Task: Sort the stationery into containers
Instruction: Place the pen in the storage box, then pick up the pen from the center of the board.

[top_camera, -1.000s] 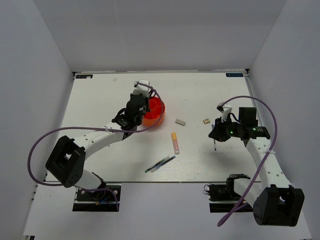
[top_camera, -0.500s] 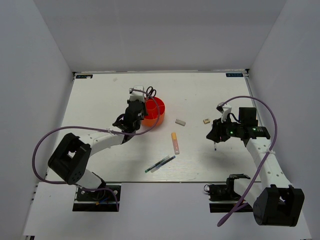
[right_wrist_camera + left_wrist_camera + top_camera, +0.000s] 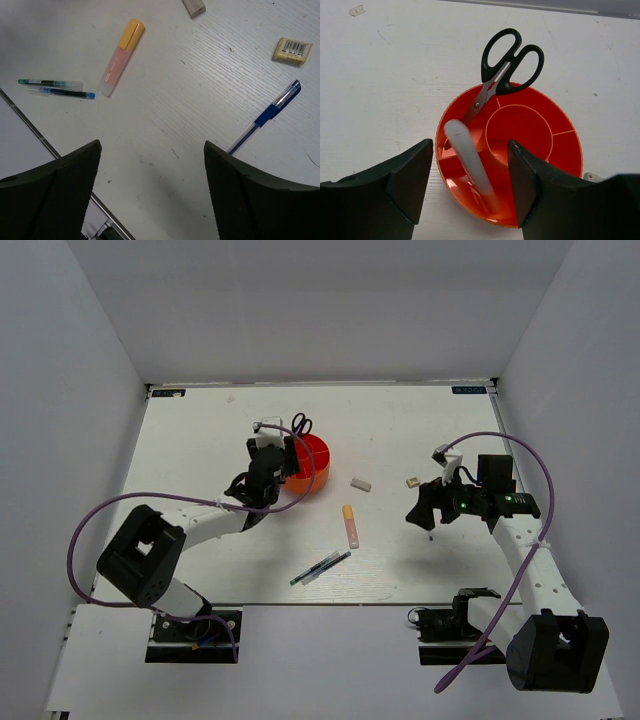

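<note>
The orange organiser holds black-handled scissors leaning on its far rim. A blurred white marker stands tilted in a near compartment. My left gripper is open over the near rim, jaws apart from the marker. My right gripper is open above bare table, holding nothing. A blue pen lies just to its right. On the table lie an orange-pink highlighter, a green pen, a thin blue pen, a tan eraser and a grey eraser.
The white table is walled on three sides. Its near metal edge runs close to the two thin pens. Purple cables loop off both arms.
Both grippers have opened. The left one let go of the white marker, which now stands in the organiser. The right one was empty; the blue pen already lay on the table.
</note>
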Robot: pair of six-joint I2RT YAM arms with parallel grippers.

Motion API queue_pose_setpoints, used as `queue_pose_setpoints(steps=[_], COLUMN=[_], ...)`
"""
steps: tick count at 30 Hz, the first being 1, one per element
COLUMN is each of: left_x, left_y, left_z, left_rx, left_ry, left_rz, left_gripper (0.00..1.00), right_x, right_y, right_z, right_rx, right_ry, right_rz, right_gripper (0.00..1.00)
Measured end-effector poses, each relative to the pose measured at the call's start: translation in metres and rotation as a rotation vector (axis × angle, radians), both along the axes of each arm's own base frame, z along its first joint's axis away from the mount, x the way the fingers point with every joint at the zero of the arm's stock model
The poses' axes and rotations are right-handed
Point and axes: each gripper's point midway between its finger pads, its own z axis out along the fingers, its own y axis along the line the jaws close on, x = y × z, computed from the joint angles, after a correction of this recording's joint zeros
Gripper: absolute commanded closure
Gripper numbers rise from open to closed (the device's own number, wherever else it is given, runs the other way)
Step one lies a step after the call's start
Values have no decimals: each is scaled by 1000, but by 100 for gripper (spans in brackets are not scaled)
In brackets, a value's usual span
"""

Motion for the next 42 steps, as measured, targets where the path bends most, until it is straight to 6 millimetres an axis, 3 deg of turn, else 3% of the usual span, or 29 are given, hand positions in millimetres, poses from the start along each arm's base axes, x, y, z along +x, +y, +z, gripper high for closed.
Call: queue_pose_setpoints(steps=[1, 2, 4, 5, 6, 7, 9, 11, 12, 13, 14, 16, 18, 21, 25, 26, 29, 34, 42], left_x=[-1, -2, -4, -5, -8, -11, -24, -41, -52, -61, -75, -96, -116, -149, -189, -197, -216, -233, -239], left_y=[1, 1, 2, 3, 3, 4, 3, -5, -9, -12, -17, -14, 2, 34, 75, 83, 109, 136, 149], left_z=[-1, 0, 5, 10, 17, 26, 42, 58, 64, 61, 68, 62, 46, 22, 2, -2, -10, -19, -22], left_rx=[1, 1, -3, -8, -11, -18, -11, -11, -13, -3, -9, -6, 18, 59, 81, 82, 76, 92, 110], left_ry=[2, 3, -2, -8, -16, -27, -35, -32, -21, 8, 21, 90, 191, 334, 422, 432, 426, 427, 428], left_rz=[0, -1, -3, -6, -13, -19, -49, -105, -136, -167, -208, -247, -243, -213, -160, -147, -99, -31, 9], left_gripper=[28, 28, 41, 73, 90, 100, 100, 100, 73, 55, 48, 33, 27, 15, 10, 10, 8, 7, 6], right_x=[0, 0, 1, 1, 1, 1, 1, 1, 0, 0, 2, 13, 24, 18, 10, 10, 14, 34, 61], right_y=[0, 0, 0, -1, -1, -1, -1, 1, 4, 7, 12, 26, 44, 77, 107, 112, 124, 143, 153], right_z=[0, 0, 0, 0, 0, -1, -3, -7, -10, -11, -12, -8, -9, -22, -51, -58, -73, -82, -110], right_rx=[-1, -1, -4, -5, -4, -4, -2, 7, 9, 10, 7, -3, -36, -112, -237, -257, -306, -321, -389], right_ry=[-2, -2, -7, -8, -2, 2, 13, 42, 74, 111, 152, 208, 221, 249, 280, 291, 291, 225, 203], right_rz=[1, 1, 4, 4, -1, -5, -9, -5, 3, 15, 43, 99, 144, 223, 258, 248, 201, 92, -47], right_gripper=[24, 46, 88, 100, 100, 100, 100, 74, 61, 58, 58, 69, 69, 62, 35, 33, 30, 30, 33])
